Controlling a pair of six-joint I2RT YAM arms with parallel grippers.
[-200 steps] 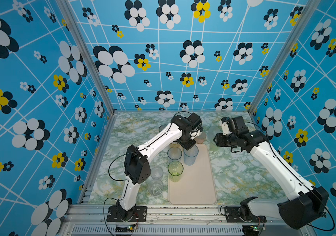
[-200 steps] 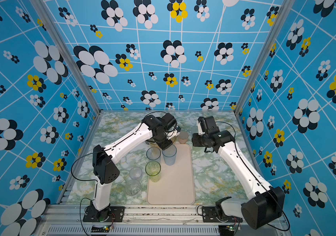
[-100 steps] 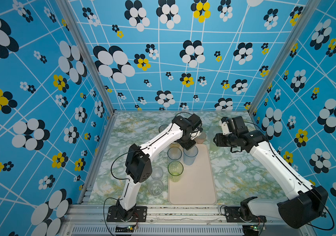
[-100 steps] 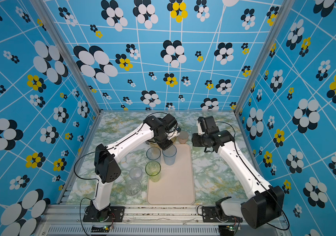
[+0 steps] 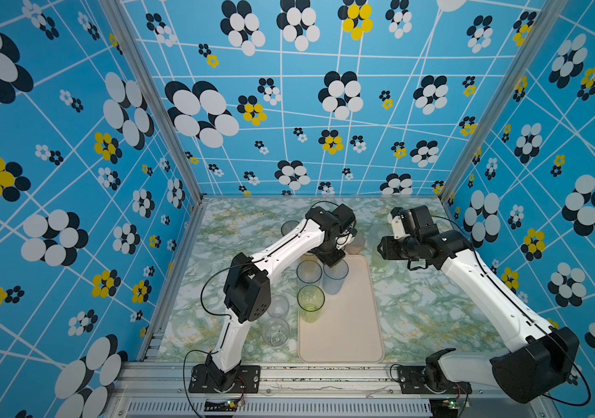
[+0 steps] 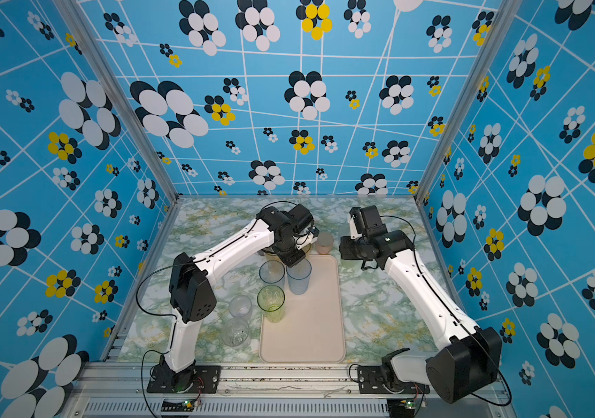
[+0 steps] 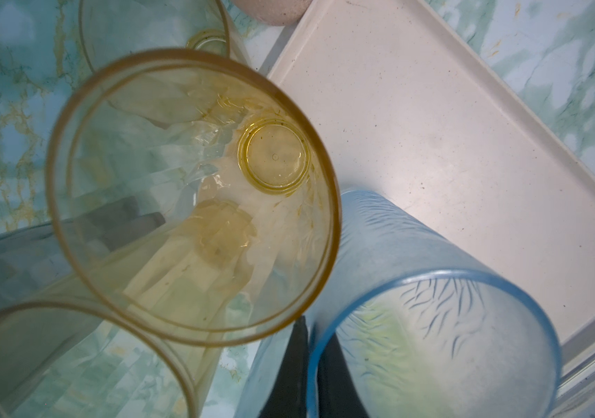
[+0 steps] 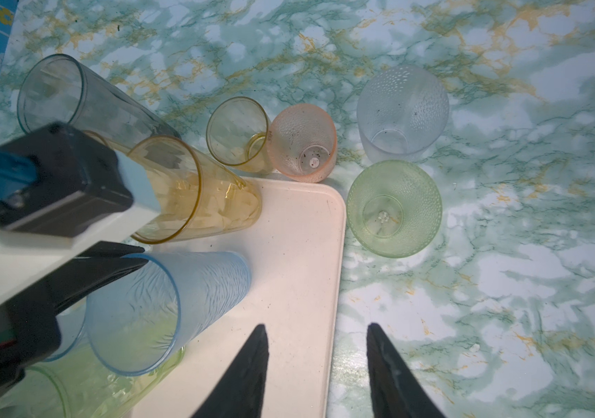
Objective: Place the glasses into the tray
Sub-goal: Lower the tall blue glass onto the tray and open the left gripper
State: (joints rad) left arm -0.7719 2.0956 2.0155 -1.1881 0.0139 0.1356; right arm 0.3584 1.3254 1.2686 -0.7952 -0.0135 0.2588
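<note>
Risk: left gripper (image 7: 312,333) pinches wall of blue glass (image 7: 433,325) at rim. Careless withdrawal drags rim and tips it onto amber glass (image 7: 194,188) just beside. Base seemingly on tray (image 7: 433,126), far corner; hard to confirm. Left arm stretched forward, wrist pointing down. Right gripper (image 8: 317,325) spread, empty, hovering over tray edge.
</note>
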